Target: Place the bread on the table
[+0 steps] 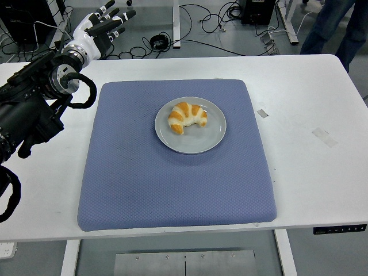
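Croissant (187,117) on grey plate (201,142), blue mat (172,184) beneath, left hand (100,29) well apart.

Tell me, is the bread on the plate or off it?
On it. The croissant lies on the grey plate in the middle of the blue mat, untouched.

You've got one view only, head cam, so no overlap w/ a second view to check. It sits high on the robot's side, facing fwd and down. Tabletop (299,86) near edge runs along the bottom of frame; far edge sits near the top, w/ floor and cables beyond. Mid-range framing: nearly the full tabletop width fits in. Left arm (34,109) enters from the left edge. Blue mat (144,184) lies roughly centred.
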Available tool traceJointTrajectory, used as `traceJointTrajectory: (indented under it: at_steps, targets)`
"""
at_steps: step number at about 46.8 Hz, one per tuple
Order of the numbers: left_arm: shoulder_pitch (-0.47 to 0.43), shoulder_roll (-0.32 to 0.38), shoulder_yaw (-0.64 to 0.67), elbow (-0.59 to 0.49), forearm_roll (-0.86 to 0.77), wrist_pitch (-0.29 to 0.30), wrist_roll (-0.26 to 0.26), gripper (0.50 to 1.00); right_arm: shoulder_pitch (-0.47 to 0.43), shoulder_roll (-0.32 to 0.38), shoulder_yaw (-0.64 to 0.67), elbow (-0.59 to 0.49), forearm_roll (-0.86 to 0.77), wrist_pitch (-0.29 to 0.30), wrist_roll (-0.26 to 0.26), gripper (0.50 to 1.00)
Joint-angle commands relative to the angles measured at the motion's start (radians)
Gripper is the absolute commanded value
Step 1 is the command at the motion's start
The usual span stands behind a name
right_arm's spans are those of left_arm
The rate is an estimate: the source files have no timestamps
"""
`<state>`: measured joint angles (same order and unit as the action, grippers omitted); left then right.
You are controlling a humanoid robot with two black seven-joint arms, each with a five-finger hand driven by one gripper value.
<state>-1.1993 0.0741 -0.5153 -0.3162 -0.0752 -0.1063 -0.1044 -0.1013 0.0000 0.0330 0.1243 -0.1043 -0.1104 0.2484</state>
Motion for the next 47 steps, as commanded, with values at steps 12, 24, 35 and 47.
traceJointTrajectory:
  at_steps: [12, 24, 35, 47]
  targets:
    - [-0.031, 0.003, 0.012, -0.003, 0.0, -0.006, -0.004, 0.983, 0.002, 0.0, 0.001, 0.0, 0.0, 0.0, 0.0, 1.0]
    - [-0.049, -0.008, 0.115, -0.001, 0.054, 0.02, -0.009, 0.978, 0.0, 0.0, 0.001, 0.0, 0.0, 0.0, 0.0, 1.0]
    - [-0.094, -0.01, 0.334, -0.004, 0.066, 0.025, -0.006, 0.977, 0.0, 0.0, 0.001, 0.0, 0.0, 0.0, 0.0, 1.0]
    - [-0.175, 0.032, 0.439, -0.055, 0.208, 0.025, 0.014, 0.971, 0.0, 0.0, 0.001, 0.0, 0.0, 0.0, 0.0, 1.0]
